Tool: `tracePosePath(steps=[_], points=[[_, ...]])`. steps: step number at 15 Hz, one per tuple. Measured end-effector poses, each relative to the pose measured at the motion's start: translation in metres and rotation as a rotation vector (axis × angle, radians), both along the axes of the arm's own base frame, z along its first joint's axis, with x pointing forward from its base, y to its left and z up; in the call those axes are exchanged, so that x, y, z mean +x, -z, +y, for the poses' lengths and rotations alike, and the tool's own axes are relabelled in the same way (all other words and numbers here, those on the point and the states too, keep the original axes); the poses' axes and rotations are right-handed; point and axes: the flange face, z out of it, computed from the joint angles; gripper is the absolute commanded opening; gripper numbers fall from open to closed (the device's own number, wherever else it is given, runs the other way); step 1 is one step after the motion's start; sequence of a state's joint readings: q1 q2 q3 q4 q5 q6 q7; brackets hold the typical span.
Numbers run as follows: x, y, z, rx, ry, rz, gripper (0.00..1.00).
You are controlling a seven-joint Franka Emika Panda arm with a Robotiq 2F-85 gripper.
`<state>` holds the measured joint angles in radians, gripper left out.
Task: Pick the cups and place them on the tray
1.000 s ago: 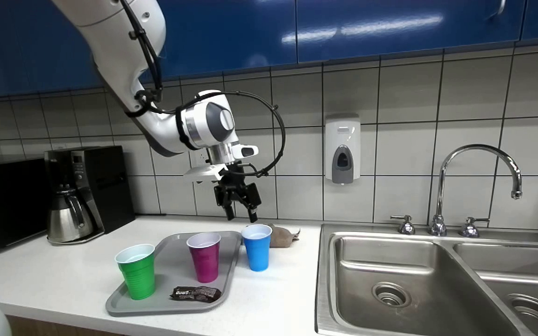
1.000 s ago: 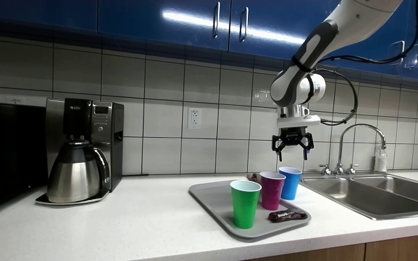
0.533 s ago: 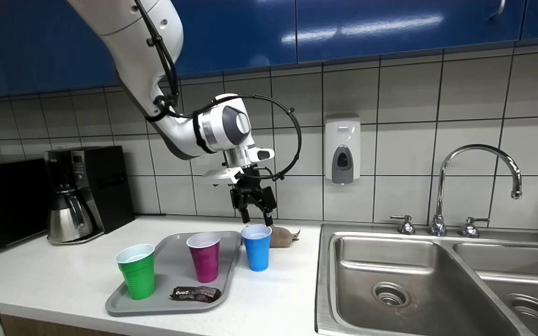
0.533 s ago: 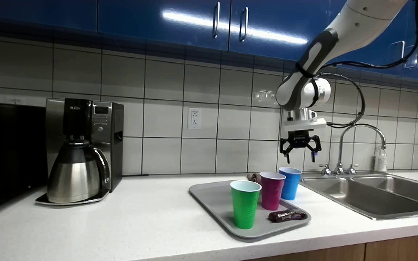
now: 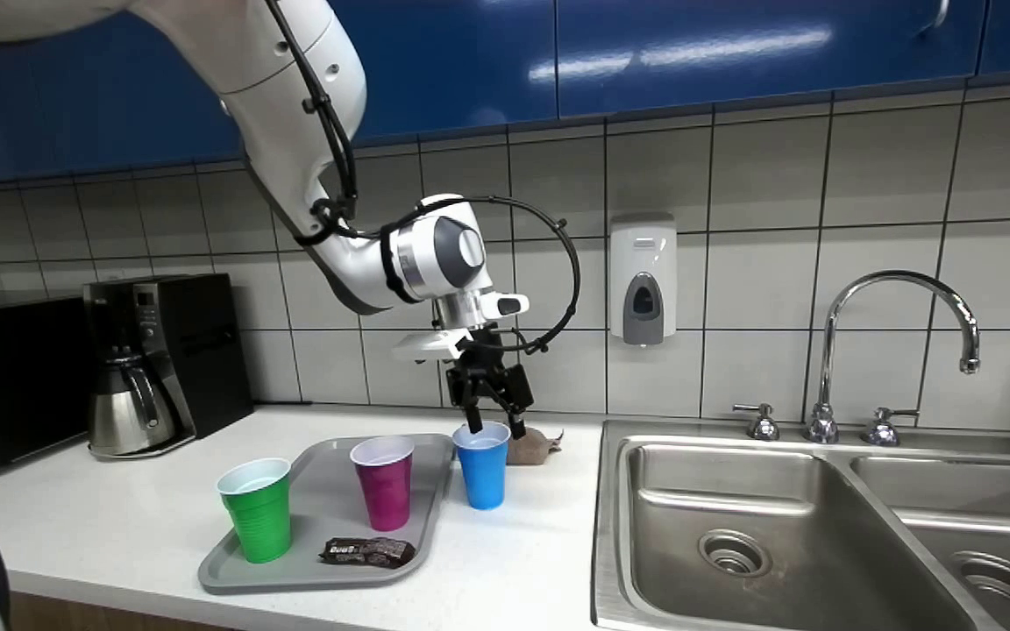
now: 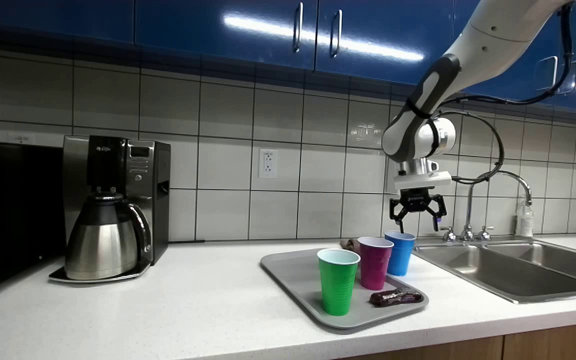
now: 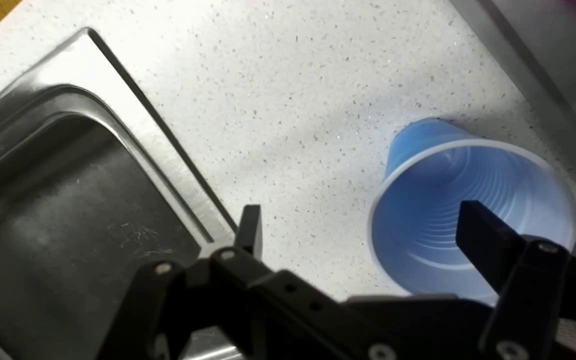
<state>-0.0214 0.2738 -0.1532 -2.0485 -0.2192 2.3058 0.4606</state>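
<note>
Green cup (image 5: 258, 517), magenta cup (image 5: 385, 486): in an exterior view, both upright on the tray (image 5: 321, 513).
Blue cup (image 6: 401, 257): in an exterior view, just beside the tray.
Gripper (image 7: 360, 217): wrist view, I'm wide, tray-side finger (image 7: 485, 240) across the blue cup's mouth.

Both exterior views face the tiled wall (image 6: 223, 165) across the counter (image 6: 208, 295), sharing tray (image 5: 330, 508) and sink (image 5: 785, 535); wrist view looks down, close, onto blue cup (image 7: 428, 215).

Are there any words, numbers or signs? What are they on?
None I can read for sure.
Wrapper on the tray: pale letters, too blurred.
Coffee maker: pale mark, too small.
Soap dispenser: tiny mark, too small.
Bottle by the sink: label too blurred.
Pincer: pale marks, too small.
</note>
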Motion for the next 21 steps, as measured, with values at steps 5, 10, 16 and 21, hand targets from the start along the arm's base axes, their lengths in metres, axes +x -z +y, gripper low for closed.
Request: tracePosePath(steps=[5,10,16,21], points=[[0.004,0.017,-0.005,-0.005,0.007,0.024,1.0],[0.008,0.032,-0.011,-0.011,0.015,0.044,1.0],[0.01,0.041,-0.017,-0.016,0.019,0.056,0.58],[0.012,0.041,-0.017,-0.017,0.017,0.053,0.18]])
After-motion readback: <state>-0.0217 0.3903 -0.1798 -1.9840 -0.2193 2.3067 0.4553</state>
